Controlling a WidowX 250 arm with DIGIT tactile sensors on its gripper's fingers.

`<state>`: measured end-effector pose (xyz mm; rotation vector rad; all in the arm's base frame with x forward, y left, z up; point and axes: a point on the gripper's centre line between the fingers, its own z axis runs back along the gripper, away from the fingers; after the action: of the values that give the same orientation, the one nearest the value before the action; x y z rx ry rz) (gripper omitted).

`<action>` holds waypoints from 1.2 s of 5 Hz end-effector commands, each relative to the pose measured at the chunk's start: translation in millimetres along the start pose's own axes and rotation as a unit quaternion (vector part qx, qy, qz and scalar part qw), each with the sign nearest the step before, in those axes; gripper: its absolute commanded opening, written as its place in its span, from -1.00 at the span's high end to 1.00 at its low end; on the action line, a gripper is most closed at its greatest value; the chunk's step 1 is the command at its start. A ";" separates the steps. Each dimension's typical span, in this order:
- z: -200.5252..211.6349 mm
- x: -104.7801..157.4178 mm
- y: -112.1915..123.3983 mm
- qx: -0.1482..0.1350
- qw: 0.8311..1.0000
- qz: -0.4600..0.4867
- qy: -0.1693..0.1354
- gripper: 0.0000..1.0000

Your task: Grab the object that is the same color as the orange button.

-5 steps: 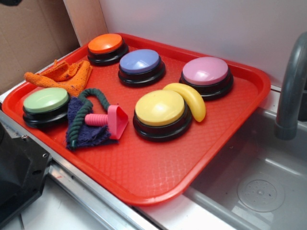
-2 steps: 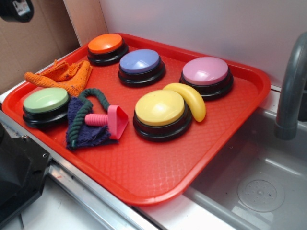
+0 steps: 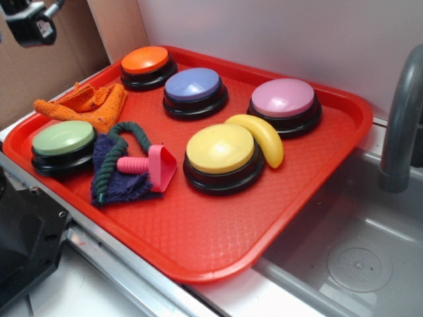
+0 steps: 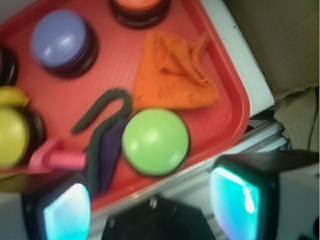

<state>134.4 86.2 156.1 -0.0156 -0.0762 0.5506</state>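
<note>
My gripper (image 4: pixel 150 200) is hanging high above the tray's (image 3: pixel 198 257) left edge, fingers apart, empty; orange cloth (image 3: pixel 86 104) is lying below, beside orange button (image 3: pixel 145 61).

A red tray (image 3: pixel 198 244) carries the clutter. At its centre sits the yellow button (image 3: pixel 220 149), with a banana (image 3: pixel 259 135) touching its rim at 2 o'clock. The pink button (image 3: pixel 283 99) lies just beyond the banana, and the purple-blue button (image 3: pixel 193 86) stands at 11 o'clock. At 9 o'clock a pink plastic screw (image 3: pixel 151 165) rests on a dark purple cloth (image 3: pixel 119 188), crossed by a green rope (image 3: pixel 114 153). The green button (image 3: pixel 63 140) touches the cloth's far side. A grey faucet (image 3: pixel 402 119) rises over the sink (image 3: pixel 357 264) at 3 o'clock.
</note>
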 end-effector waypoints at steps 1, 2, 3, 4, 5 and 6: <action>-39.6 23.0 32.1 -0.002 0.994 0.091 -0.059 -1.00; -59.5 31.3 38.4 -0.024 0.989 0.124 -0.078 -1.00; -83.0 41.2 48.4 -0.023 0.982 0.158 -0.100 -1.00; -101.0 48.3 53.8 -0.042 0.980 0.173 -0.089 -1.00; -118.1 53.8 54.3 -0.065 0.978 0.186 -0.073 -1.00; -121.3 55.5 52.0 -0.065 0.975 0.196 -0.079 -1.00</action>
<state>164.3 153.4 30.8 -0.1351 -0.2334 0.9424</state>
